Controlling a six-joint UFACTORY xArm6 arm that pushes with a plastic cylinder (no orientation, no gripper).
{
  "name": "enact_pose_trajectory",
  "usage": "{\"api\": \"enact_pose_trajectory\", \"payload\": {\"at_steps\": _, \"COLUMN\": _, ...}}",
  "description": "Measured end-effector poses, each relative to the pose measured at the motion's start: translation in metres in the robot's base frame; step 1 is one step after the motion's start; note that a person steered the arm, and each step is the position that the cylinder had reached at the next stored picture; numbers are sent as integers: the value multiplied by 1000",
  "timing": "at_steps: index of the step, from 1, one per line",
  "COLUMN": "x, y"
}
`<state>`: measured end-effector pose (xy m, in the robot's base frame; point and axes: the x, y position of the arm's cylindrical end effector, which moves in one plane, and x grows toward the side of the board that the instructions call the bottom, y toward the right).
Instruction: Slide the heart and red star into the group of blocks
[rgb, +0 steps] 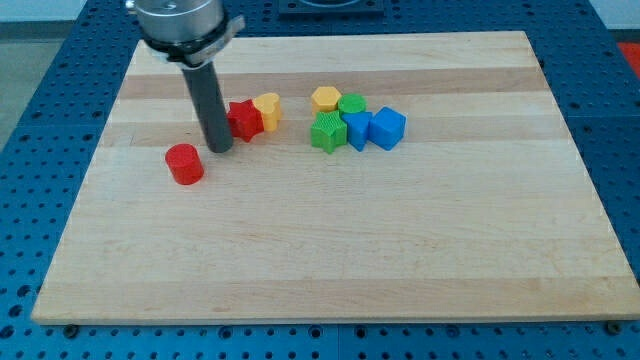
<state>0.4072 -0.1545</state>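
While my tip (220, 148) is sitting at 9 o'clock of the red star (244, 119), touching it, the yellow heart (267, 109) is leaning on the star's 3 o'clock side. No jaws exist, so jaw state is not applying. An off-centre push is risking the pair splitting before reaching the group near the green star (327, 131).

Open gap between yellow heart (267, 110) and yellow hexagon (325, 98); red cylinder (184, 163) beside my tip (219, 149).
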Motion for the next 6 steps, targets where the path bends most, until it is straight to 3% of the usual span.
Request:
{"api": "enact_pose_trajectory", "payload": {"at_steps": 1, "x": -8, "y": -31}}
{"api": "enact_pose_trajectory", "payload": {"at_steps": 3, "x": -37, "y": -23}}
{"api": "enact_pose_trajectory", "payload": {"at_steps": 6, "x": -37, "y": 55}}
